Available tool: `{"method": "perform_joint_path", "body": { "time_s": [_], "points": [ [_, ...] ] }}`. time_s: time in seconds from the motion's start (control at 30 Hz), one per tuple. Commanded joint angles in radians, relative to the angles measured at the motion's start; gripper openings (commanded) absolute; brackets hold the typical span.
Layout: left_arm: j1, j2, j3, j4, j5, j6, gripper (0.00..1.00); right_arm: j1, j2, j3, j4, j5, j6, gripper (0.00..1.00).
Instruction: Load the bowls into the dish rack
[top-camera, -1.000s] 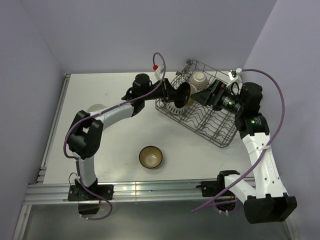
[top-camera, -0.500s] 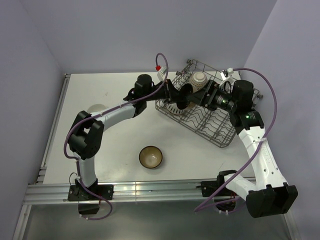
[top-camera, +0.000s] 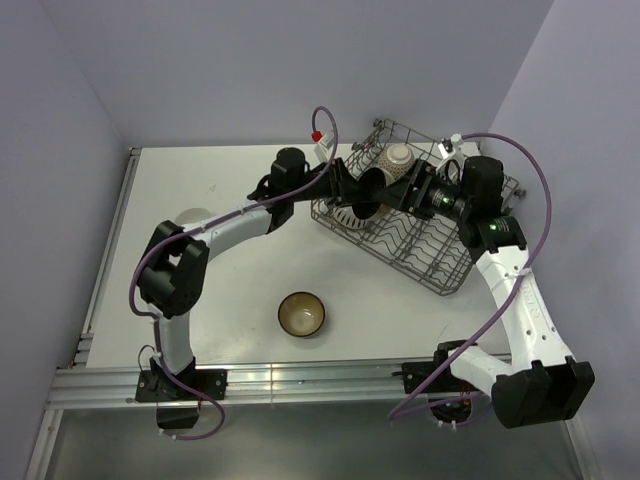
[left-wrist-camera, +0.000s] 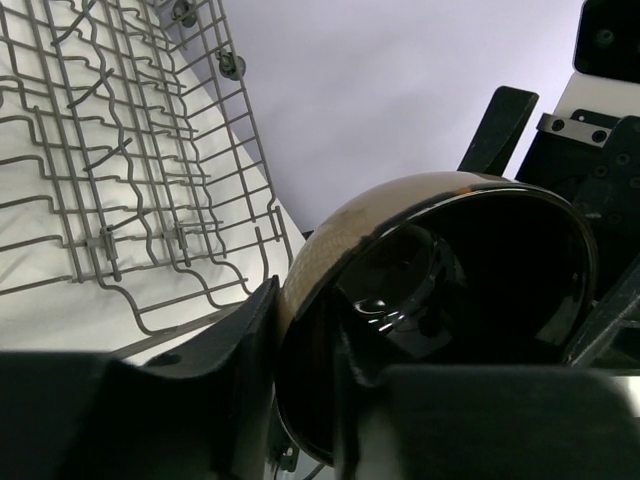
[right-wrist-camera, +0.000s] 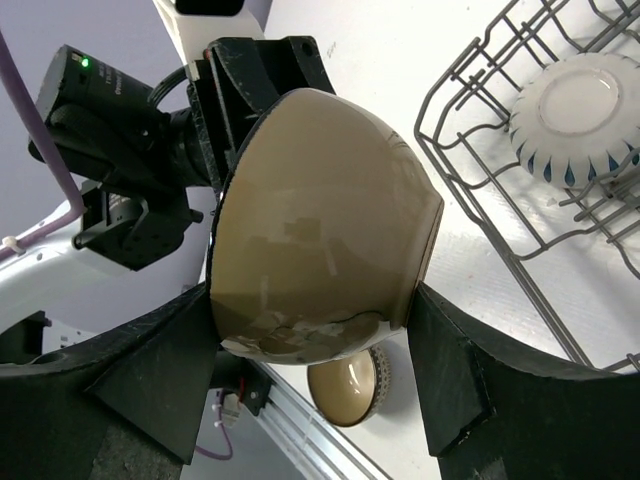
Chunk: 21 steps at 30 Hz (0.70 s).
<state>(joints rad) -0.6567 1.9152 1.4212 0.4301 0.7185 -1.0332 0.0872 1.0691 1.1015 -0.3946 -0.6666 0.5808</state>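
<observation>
Where the two arms met over the left end of the dish rack (top-camera: 425, 255), the black bowl (top-camera: 368, 189) was held on its side with its opening turned left. Its inside was glossy black. Its outside showed tan to brown in the wrist views.

The right gripper (right-wrist-camera: 312, 298) was closed on this bowl, with one finger lying against it on either side. The left gripper (left-wrist-camera: 305, 318) stood narrow with the bowl's rim between its fingers, one finger outside the wall and one inside the bowl. Whether those fingers pressed on the rim could not be told.

The rack sat at the far right of the table (top-camera: 230, 280), set at an angle to the table's edges. A cream bowl (top-camera: 399, 156) rested base up in the far part of the rack, just beyond the black bowl. A brown bowl (top-camera: 301, 313) with a tan inside stood upright on the table toward the near edge, well apart from the rack. A pale bowl (top-camera: 190, 215) at the left of the table was mostly hidden behind the left arm.
</observation>
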Motion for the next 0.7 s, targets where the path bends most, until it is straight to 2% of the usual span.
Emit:
{"method": "perform_joint_path", "body": {
  "time_s": [0.0,0.2,0.47,0.6,0.63,0.67],
  "points": [
    [-0.014,-0.018,0.059,0.039,0.038,0.027,0.32,0.002,0.006,0.072,0.022,-0.016,-0.033,0.00],
    [0.014,-0.036,0.019,-0.007,0.050,0.059,0.51,-0.029,0.023,0.118,-0.006,-0.039,-0.052,0.00],
    [0.049,-0.070,-0.022,-0.063,0.055,0.096,0.67,-0.110,0.063,0.146,-0.042,-0.059,-0.116,0.00],
    [0.061,-0.077,-0.025,-0.100,0.064,0.113,0.78,-0.162,0.101,0.181,-0.131,-0.034,-0.258,0.00],
    [0.068,-0.082,-0.007,-0.150,0.084,0.133,0.87,-0.206,0.130,0.196,-0.185,-0.027,-0.351,0.00],
    [0.068,-0.082,-0.007,-0.151,0.084,0.142,0.88,-0.207,0.130,0.196,-0.185,-0.027,-0.352,0.00]
  ]
}}
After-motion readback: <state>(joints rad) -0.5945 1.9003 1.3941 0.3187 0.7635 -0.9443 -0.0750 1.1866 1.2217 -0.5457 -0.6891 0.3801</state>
